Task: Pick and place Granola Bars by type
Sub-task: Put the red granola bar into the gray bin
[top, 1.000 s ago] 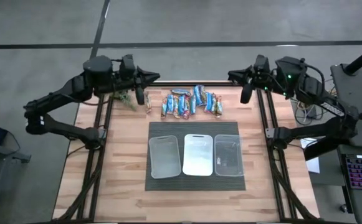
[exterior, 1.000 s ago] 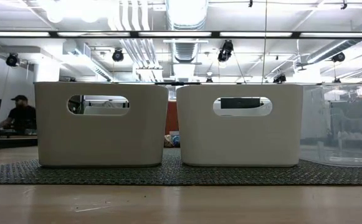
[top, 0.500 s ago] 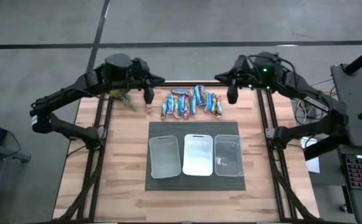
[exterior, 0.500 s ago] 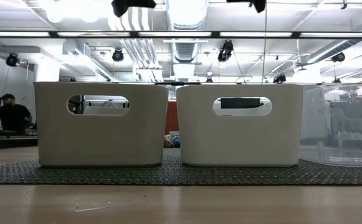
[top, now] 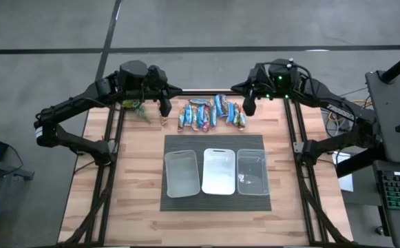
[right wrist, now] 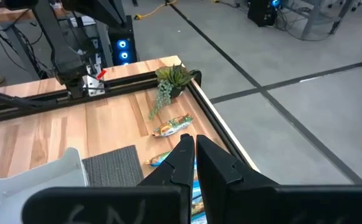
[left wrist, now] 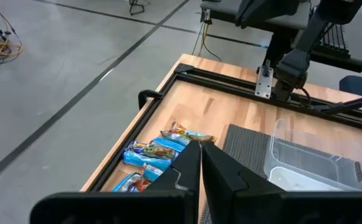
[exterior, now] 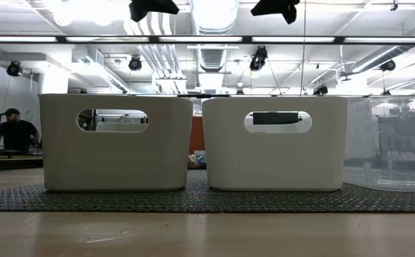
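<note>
A wooden table (top: 138, 207) carried a dark mat (top: 213, 200) with three bins (top: 217, 171) side by side. The Granola Bars (top: 210, 114) lay in a loose row at the far edge, beyond the mat. The left gripper (top: 164, 107) and right gripper (top: 249, 107) hung at either end of that row, both with fingers pressed together, holding nothing.

The high view looks straight down on the whole wooden table (top: 138, 200), the low view sits at tabletop height close against the bins (exterior: 114, 143) facing the room, and each wrist view looks obliquely down past closed fingers, both sharing the granola bars (left wrist: 152, 155) with the overhead view.
</note>
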Robot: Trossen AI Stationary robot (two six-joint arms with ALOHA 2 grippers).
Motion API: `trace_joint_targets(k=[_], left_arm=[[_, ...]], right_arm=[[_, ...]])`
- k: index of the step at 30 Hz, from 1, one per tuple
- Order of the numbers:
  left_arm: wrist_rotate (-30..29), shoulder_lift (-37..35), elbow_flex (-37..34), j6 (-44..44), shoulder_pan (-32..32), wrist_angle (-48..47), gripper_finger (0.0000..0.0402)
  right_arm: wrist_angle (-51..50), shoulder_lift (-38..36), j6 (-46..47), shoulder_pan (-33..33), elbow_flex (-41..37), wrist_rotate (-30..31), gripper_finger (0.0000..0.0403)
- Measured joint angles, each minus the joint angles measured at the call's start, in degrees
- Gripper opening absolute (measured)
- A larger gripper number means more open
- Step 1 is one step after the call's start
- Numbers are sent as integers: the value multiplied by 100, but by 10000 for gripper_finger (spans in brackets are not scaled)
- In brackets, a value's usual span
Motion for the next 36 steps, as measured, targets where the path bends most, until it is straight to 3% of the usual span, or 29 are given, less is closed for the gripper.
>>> trace_joint_targets(k=[6,18,27,33,36], left_arm=[[-187,-2,0,431,0,0,0],[-200,13,-7,276,138,-44,0],[81,59,-9,132,469,-131,0],[783,232,-9,591,770,-156,0],[866,384,-9,721,918,-160,0]], right_arm=[[-16,0,18,0,-4,0,8],[-295,7,204,-2,-4,-4,8],[-302,9,282,-7,-7,-7,8],[-319,9,280,-4,-37,-5,8],[-321,11,280,-4,-58,-1,9]])
